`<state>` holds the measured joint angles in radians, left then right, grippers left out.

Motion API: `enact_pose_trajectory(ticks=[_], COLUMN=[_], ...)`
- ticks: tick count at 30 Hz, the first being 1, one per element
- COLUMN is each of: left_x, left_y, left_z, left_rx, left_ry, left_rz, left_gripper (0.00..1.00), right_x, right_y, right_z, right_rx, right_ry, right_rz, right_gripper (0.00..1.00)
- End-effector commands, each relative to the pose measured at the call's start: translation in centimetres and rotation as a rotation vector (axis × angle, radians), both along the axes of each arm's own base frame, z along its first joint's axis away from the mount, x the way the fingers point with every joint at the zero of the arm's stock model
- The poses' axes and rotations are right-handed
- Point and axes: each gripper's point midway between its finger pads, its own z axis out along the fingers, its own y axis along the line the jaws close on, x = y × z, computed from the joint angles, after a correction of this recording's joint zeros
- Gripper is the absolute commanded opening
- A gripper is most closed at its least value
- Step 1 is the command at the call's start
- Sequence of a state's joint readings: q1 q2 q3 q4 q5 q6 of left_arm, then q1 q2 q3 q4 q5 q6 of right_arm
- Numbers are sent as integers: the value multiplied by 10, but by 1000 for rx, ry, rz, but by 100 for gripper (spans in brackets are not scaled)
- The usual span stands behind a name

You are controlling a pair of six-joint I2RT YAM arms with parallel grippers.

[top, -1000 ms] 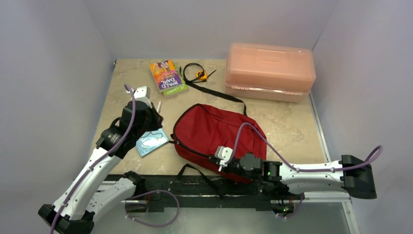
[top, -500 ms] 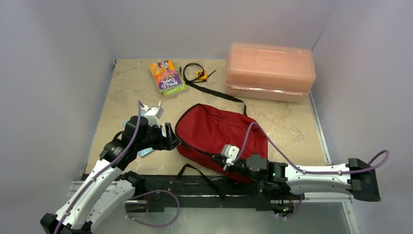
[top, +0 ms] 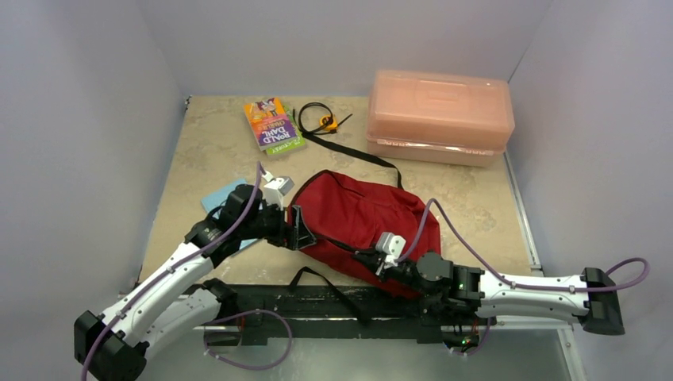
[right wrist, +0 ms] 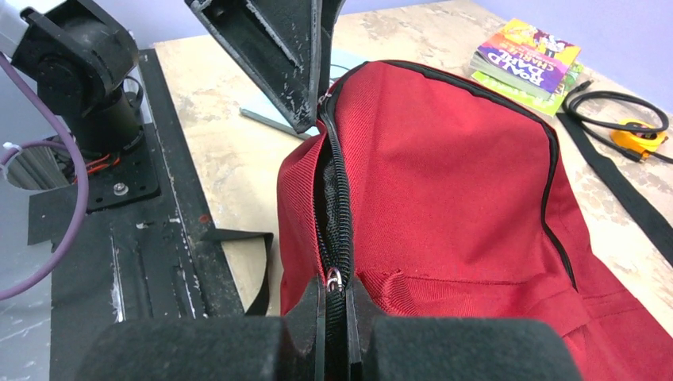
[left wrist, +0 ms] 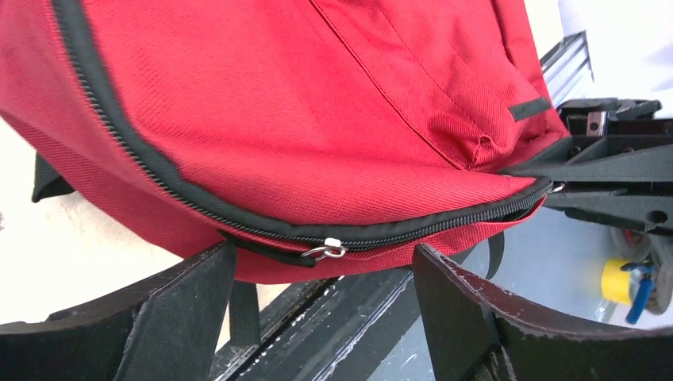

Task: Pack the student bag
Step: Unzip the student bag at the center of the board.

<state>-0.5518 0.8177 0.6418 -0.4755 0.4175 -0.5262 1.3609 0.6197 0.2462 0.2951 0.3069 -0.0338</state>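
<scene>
Student bag (top: 365,214): dark red soft fabric backpack, lying flat on the beige tabletop (top: 198,143).
Handling: looking light and floppy to me; its black zipper (right wrist: 337,198) edge is offering the firmest hold.
Left pincer (top: 304,228): gaping wide, straddling the bag's left rim, gripping nothing.
Right pincer (top: 367,258): I am pinching it fully closed on the zipper beside its metal slider (right wrist: 333,278).

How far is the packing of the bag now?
Nothing looks packed: the book lies on the table, outside the bag. In hand: the right claw is shut on one zipper pull, the open left claw flanks the other pull. Left: unzipping and loading.
</scene>
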Motion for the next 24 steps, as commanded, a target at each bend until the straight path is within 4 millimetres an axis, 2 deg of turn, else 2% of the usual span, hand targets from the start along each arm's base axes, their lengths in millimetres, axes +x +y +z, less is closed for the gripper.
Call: enact_pose_trajectory(ticks=[1, 5, 9, 13, 15, 19, 24], left_x=[7, 1, -4, -3, 1, 8, 16], left_y=[-10, -14, -15, -10, -6, -1, -15], left_z=[20, 19, 14, 10, 9, 15, 27], left_rx=[34, 84, 94, 112, 135, 161, 136], left_ry=[-117, -129, -98, -98, -108, -159, -288], left_rz=[-56, -117, -131, -104, -84, -50, -51], left_gripper=[81, 78, 57, 45, 47, 57, 59], right_x=[5, 6, 7, 8, 8, 8, 10], right_y=[-1, -1, -4, -7, -8, -9, -13], right_z=[16, 16, 17, 20, 19, 21, 23], right_rx=[73, 75, 85, 101, 104, 110, 128], right_ry=[2, 0, 0, -2, -1, -2, -6], right_rz=[-37, -40, -51, -62, -66, -68, -84], right_gripper=[0, 0, 0, 0, 0, 0, 0])
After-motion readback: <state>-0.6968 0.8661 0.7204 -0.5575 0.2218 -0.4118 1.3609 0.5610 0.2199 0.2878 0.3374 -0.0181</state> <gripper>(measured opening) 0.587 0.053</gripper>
